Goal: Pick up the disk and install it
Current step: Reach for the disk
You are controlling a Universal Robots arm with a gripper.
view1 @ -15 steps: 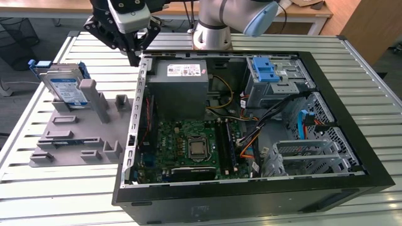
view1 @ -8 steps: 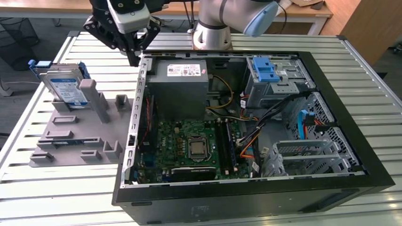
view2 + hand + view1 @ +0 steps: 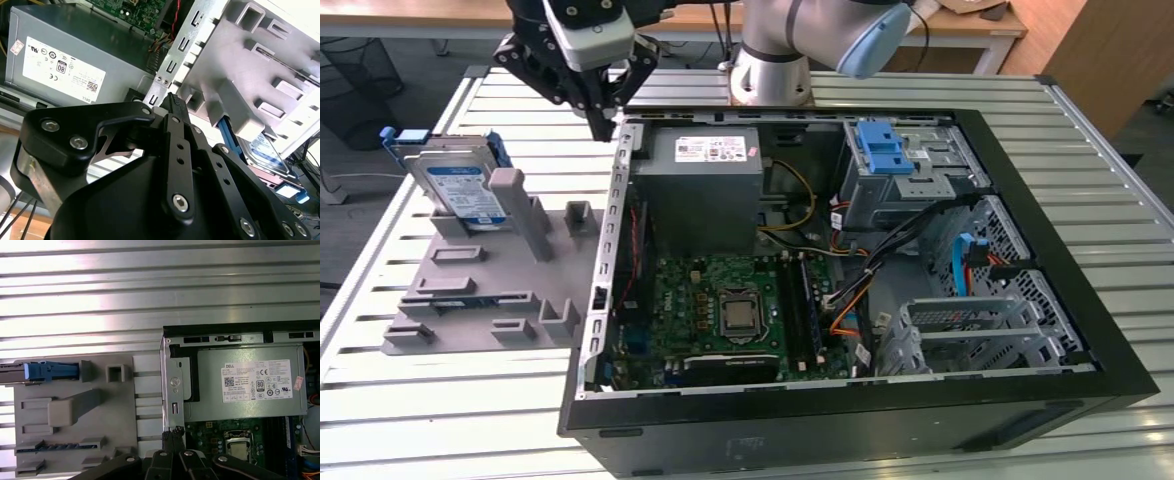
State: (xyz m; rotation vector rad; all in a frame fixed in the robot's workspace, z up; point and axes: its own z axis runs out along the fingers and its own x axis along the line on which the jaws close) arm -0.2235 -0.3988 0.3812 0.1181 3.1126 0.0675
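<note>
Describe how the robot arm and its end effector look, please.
The arm is silver-grey tubing with a light blue joint cap. The end effector is black, built of linked bars with silver screws, tapering to a thin tip, under a white-grey wrist block.

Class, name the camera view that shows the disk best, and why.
The exterior view: the disk stands upright in the fixture, label and blue carrier visible. The second wrist view shows the disk partly behind the fixture; the first wrist view, its blue edge.
</note>
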